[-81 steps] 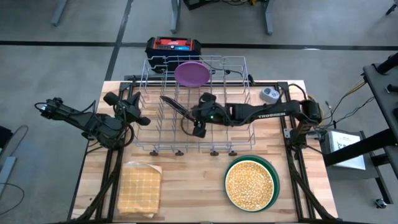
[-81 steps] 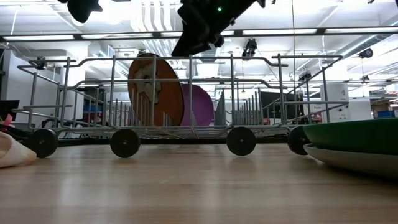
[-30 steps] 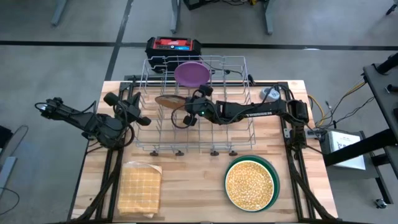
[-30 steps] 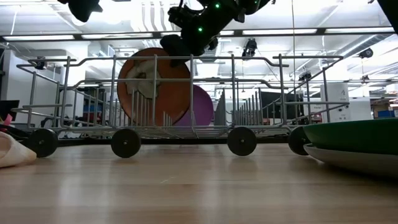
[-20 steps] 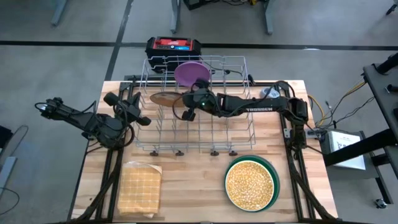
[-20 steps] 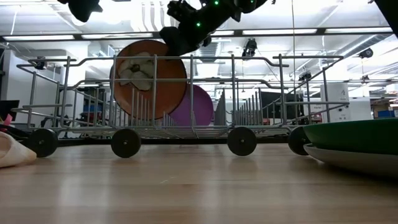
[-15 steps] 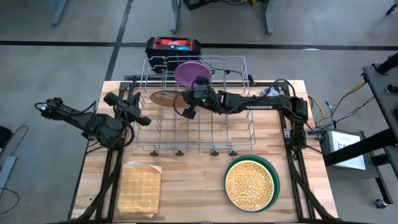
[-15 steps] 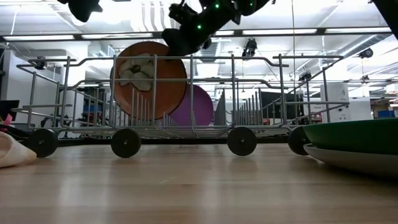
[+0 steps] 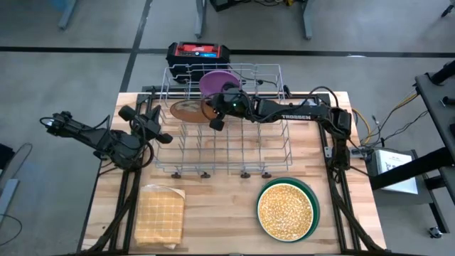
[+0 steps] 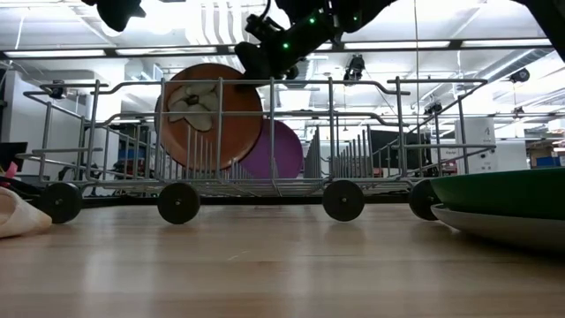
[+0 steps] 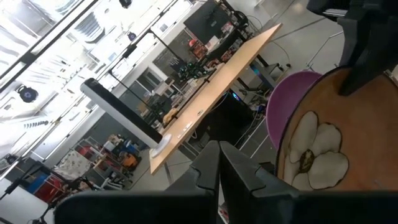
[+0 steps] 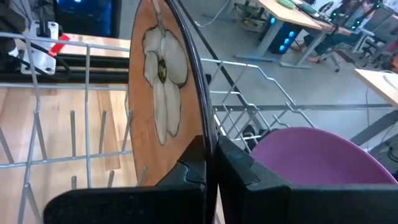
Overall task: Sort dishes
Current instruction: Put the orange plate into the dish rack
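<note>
A brown plate (image 10: 209,117) with a pale flower stands on edge in the wire rack (image 9: 227,153), just in front of a purple plate (image 10: 281,150) that stands between the rack's tines. My right gripper (image 9: 215,122) reaches in from the table's right and is shut on the brown plate. A yellow speckled plate (image 9: 286,210) lies on a green plate (image 10: 503,193) at the near right. My left gripper (image 9: 161,136) waits shut, left of the rack. My right gripper pinches the brown plate's dark rim (image 12: 198,118) between its two fingers, at the plate's upper right edge (image 10: 252,72). The fingers come slanting down from the table's right. The plate stands nearly upright, its lower rim among the tines; whether it rests there I cannot tell.
A tan waffle cloth (image 9: 160,213) lies at the near left. A small round grey-blue gadget (image 9: 308,108) sits right of the rack. A black and red box (image 9: 197,53) stands behind the rack. Bare wood lies between the cloth and the stacked plates.
My right gripper has gone toward the table's far edge and a little left, carrying the brown plate. The plate has turned its flowered face toward the near edge and has come closer to the purple plate.
</note>
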Available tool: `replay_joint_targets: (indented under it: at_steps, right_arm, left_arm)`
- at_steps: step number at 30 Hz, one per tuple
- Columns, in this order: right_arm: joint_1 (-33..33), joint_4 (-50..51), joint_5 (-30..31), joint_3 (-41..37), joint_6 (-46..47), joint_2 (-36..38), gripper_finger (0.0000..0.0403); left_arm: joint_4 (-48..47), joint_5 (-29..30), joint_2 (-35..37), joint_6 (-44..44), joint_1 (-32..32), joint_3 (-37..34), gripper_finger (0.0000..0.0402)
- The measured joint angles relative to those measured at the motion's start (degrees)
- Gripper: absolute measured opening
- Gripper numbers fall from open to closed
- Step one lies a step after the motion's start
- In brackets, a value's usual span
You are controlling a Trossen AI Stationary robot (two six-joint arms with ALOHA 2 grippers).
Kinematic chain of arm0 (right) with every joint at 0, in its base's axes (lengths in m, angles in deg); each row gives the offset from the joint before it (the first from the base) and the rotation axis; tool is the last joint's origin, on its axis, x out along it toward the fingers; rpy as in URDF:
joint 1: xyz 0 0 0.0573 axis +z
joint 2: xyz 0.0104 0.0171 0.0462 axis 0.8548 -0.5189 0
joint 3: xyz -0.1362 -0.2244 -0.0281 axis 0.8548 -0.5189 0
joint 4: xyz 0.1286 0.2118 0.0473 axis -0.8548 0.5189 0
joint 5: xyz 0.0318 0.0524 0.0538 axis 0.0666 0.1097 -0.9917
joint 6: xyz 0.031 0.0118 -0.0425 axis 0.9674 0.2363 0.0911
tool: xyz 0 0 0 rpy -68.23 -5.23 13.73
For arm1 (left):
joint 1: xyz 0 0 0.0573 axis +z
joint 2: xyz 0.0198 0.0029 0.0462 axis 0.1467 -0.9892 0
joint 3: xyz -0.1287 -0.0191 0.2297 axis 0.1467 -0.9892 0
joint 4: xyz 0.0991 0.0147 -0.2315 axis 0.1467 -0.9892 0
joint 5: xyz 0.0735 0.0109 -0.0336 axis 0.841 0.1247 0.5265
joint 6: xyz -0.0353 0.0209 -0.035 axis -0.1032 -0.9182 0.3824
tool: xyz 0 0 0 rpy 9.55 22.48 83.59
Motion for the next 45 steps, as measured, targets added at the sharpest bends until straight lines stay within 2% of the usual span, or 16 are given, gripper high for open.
replay_joint_targets:
  at_steps: [37, 45]
  right_arm:
    - [0.09, -6.36, 0.09, 0.2, -0.61, -5.27, 0.0004]
    - [0.39, -6.69, -1.79, 0.2, 1.16, -5.27, 0.0056]
  left_arm:
    - [0.02, 0.0, 0.24, 0.02, 0.15, 0.0, 0.0]
    - [0.02, 0.0, 0.22, 0.02, 0.15, 0.0, 0.0]
